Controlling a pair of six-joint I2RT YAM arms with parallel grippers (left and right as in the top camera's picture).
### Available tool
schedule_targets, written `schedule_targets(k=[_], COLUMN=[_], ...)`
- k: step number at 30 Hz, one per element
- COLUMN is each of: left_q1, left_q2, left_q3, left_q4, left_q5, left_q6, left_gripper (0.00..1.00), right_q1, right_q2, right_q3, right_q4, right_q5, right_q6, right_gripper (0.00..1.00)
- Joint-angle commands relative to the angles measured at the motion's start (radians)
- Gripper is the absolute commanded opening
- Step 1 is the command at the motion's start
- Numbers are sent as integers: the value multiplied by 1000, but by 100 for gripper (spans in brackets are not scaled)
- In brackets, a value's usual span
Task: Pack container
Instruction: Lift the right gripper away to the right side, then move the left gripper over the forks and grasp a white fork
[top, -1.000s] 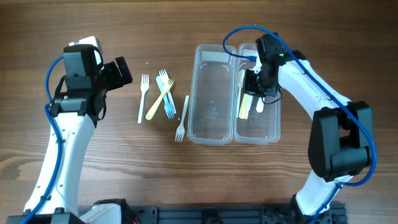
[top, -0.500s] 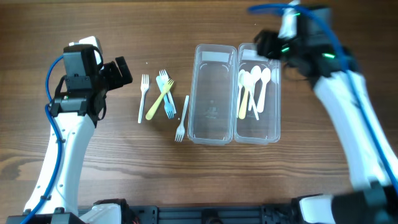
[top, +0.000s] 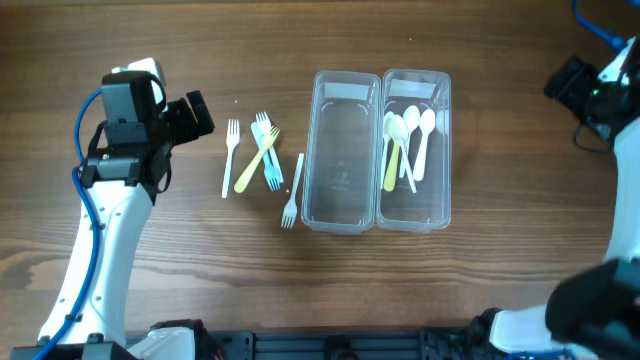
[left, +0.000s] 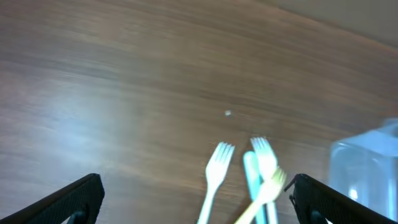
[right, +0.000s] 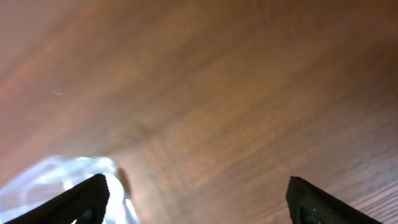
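The left arm reaches up from the near edge along the table's left side. Its elbow is bent, and the left gripper points across the table with its jaws spread wide and nothing between them. Just ahead of it lie the loose forks: a white one nearest, then a crossed yellow, blue and white cluster, then another white one farther out. Past the forks sits the container, its near trough bare.

The right arm is stretched out to the right border of the overhead view. The right gripper hangs there with its fingers standing far apart and gripping nothing. The container lies well apart to its left, showing only as a blurred clear corner low in the right wrist view. The trough nearer this gripper holds the spoons, white ones and a yellow one, lying lengthwise. Bare wood runs between the right gripper and the container's wall, and more lies behind the left gripper.
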Motion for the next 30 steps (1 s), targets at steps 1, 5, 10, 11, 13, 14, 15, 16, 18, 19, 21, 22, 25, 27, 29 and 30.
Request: schedule_targets(k=[1, 5, 10, 11, 13, 14, 15, 16, 18, 19, 21, 22, 25, 27, 29, 30], left_q1=[7, 7, 6, 6, 6, 6, 6, 6, -5, -10, -14, -14, -14, -32, -70, -90], left_q2=[7, 7, 13, 25, 73, 98, 133, 172, 244, 263, 280, 280, 281, 294, 325, 340], left_q3=[20, 20, 39, 54, 112, 138, 171, 203, 255, 266, 267, 267, 267, 267, 267, 267], left_q4=[34, 54, 24, 3, -96, -140, -199, -259, -355, -368, -336, -308, -237, -268, -350, -383], left_q5=[179, 203, 95, 76, 56, 56, 56, 57, 85, 111, 178, 194, 188, 142, 23, -21], left_q6=[12, -114, -250, -249, -200, -175, -150, -121, -110, -106, -88, -88, -72, 16, 79, 93], left_gripper=[100, 100, 99, 99, 100, 100, 99, 100, 100, 100, 100, 100, 100, 100, 99, 100], right_q1=[-1, -1, -1, -1, -1, -1, -1, -1, -1, -1, -1, -1, -1, -1, -1, -1], right_q2=[101, 178, 187, 187, 187, 187, 187, 187, 187, 187, 187, 187, 187, 187, 187, 187], right_q3=[-9, -9, -8, -9, -8, -8, -9, -9, -9, -9, -8, -8, -9, -9, -8, -9], right_q4=[-15, -9, 5, 5, 5, 4, 4, 4, 3, 2, -1, -3, -3, -7, -9, -10], right_q5=[-85, -206, -211, -211, -211, -211, -211, -211, -211, -211, -211, -211, -211, -211, -211, -211], right_q6=[-2, -1, -1, 0, 0, 0, 0, 0, -1, -2, -1, -1, -1, -1, -1, -1], right_gripper=[94, 99, 99, 99, 99, 100, 100, 100, 100, 99, 99, 99, 99, 99, 100, 100])
